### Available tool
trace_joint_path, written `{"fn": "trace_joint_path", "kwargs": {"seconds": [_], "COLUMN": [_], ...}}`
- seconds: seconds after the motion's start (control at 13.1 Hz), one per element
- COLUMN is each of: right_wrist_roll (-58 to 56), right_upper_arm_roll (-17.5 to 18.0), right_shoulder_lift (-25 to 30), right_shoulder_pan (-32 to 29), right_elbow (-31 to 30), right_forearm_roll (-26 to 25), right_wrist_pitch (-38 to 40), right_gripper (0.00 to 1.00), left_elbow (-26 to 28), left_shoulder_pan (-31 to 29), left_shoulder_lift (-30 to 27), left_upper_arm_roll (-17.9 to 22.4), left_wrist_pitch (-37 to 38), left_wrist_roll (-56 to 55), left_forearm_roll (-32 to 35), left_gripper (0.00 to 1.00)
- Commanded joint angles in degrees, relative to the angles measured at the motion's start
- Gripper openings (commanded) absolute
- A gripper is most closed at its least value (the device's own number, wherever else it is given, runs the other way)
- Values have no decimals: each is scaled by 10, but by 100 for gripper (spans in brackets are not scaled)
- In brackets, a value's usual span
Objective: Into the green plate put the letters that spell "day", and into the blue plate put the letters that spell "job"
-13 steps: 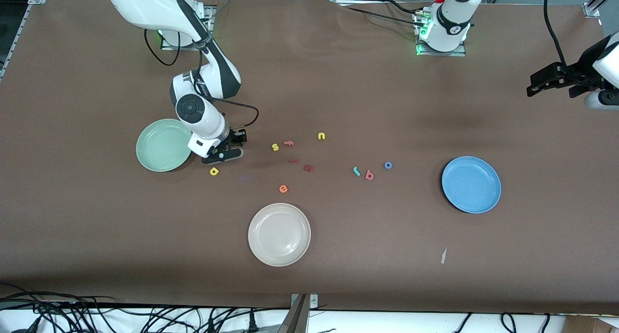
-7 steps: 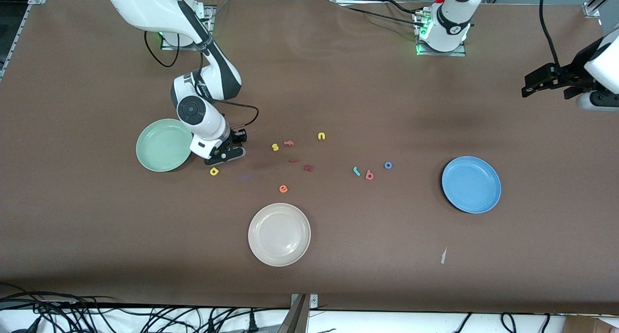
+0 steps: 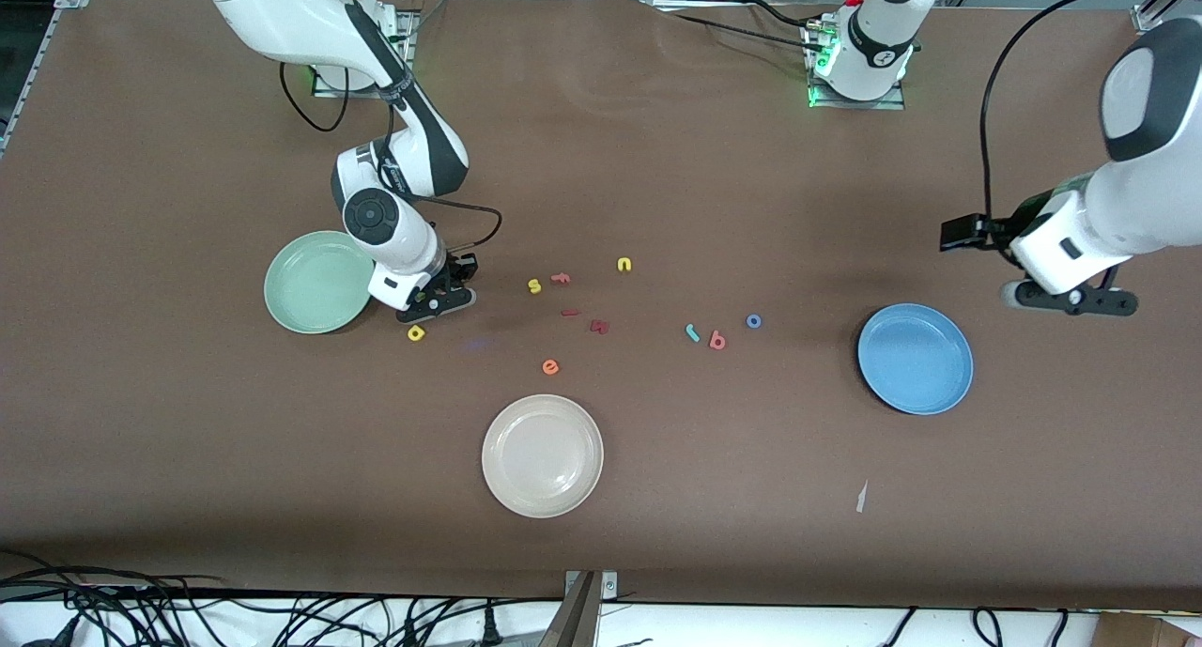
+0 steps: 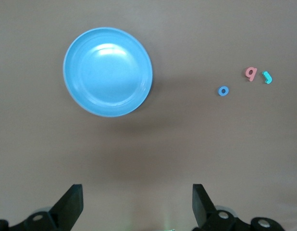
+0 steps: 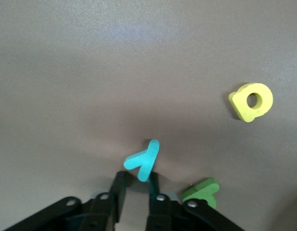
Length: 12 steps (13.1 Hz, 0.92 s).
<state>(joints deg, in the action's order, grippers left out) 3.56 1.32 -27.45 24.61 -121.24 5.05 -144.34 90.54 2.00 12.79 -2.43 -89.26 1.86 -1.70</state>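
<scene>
Right wrist view | right claw (image 5: pixel 137 188) closing on teal "y" (image 5: pixel 143 161), beside green plate (image 3: pixel 317 282) | thin hold, may slip; green "d" by finger, may drag | left claw (image 4: pixel 138 204) open, near blue plate (image 4: pixel 108 71)

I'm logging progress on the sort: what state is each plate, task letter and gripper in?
green plate: empty
blue plate: empty
yellow "a": on the table beside the green plate
green "d": on the table by the right gripper
teal "y": on the table at the right gripper's fingertips
"j", "b", "o": on the table
right gripper: closing on the teal "y"
left gripper: open, empty, over table by the blue plate
</scene>
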Motion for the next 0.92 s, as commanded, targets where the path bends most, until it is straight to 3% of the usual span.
{"fn": "trace_joint_path", "kwargs": {"seconds": [0.0, 0.38, 0.69, 0.84], "right_wrist_roll": [-14, -13, -12, -12], "right_upper_arm_roll": [4, 5, 5, 5], "right_shoulder_lift": [-11, -11, -11, -10], "right_shoulder_pan": [-3, -2, -1, -1], "right_elbow": [8, 13, 14, 15], "right_forearm_roll": [7, 8, 8, 8], "right_wrist_pitch": [-1, 0, 2, 4], "right_gripper": [19, 18, 16, 16], "left_elbow": [2, 125, 151, 190], "left_shoulder_pan": [37, 96, 139, 161], "left_shoulder_lift": [30, 54, 103, 122], "left_upper_arm_roll": [4, 5, 7, 7], "left_wrist_pitch": [-55, -286, -371, -450], "left_wrist_roll": [10, -31, -46, -68], "left_forearm_roll": [-7, -55, -56, -52], "left_gripper": [98, 99, 99, 99]}}
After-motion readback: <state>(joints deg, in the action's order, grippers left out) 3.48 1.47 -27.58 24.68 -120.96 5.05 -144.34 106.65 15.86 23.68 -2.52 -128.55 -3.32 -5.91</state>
